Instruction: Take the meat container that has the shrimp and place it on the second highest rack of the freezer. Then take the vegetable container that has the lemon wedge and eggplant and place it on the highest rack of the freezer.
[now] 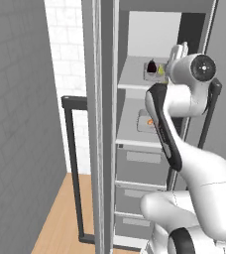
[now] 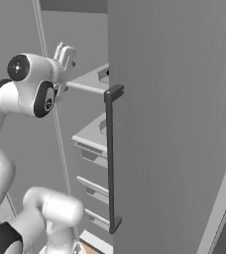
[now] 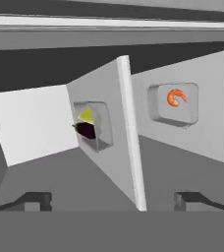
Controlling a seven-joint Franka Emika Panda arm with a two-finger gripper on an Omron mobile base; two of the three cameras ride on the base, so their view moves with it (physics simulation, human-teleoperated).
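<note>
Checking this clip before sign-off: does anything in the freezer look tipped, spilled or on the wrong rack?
Nothing stands out. The clear container with the dark eggplant and yellow lemon wedge sits flat on the highest rack. The clear container with the orange shrimp sits flat on the rack below. The open two-finger gripper holds nothing.

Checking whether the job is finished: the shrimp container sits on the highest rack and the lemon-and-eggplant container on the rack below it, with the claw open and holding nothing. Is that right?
Not quite: the racks are swapped. In the left base view the lemon-and-eggplant container sits on the highest rack, and the shrimp container on the rack below it. The rest holds: the claw is open and holds nothing.
</note>
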